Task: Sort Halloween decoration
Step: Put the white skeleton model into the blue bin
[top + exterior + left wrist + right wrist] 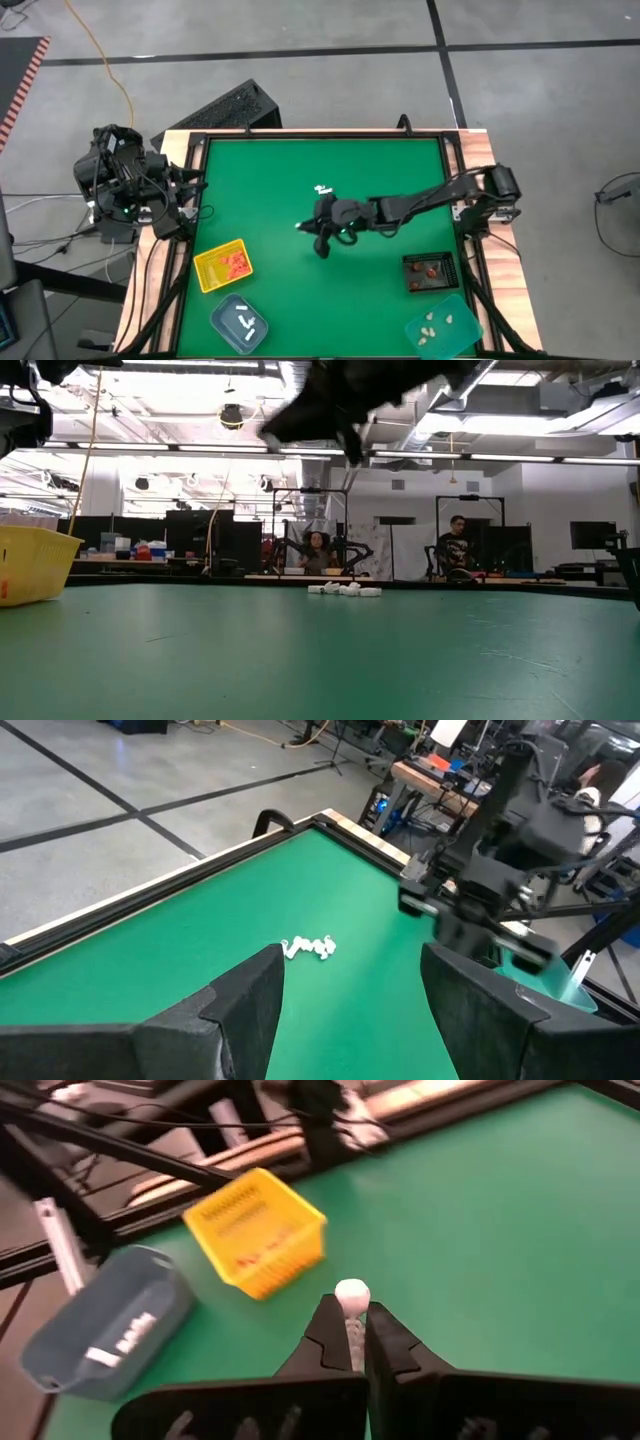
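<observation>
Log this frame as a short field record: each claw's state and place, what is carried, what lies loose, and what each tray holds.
right claw: shut on a white trinket, raised over mid-table
left claw: open, parked off the table's left edge
loose white trinkets: small cluster on the green mat, beyond the right claw
yellow tray: orange-red pieces inside
blue-grey tray: white pieces inside
black tray: a few reddish pieces
teal tray: cream pieces
</observation>
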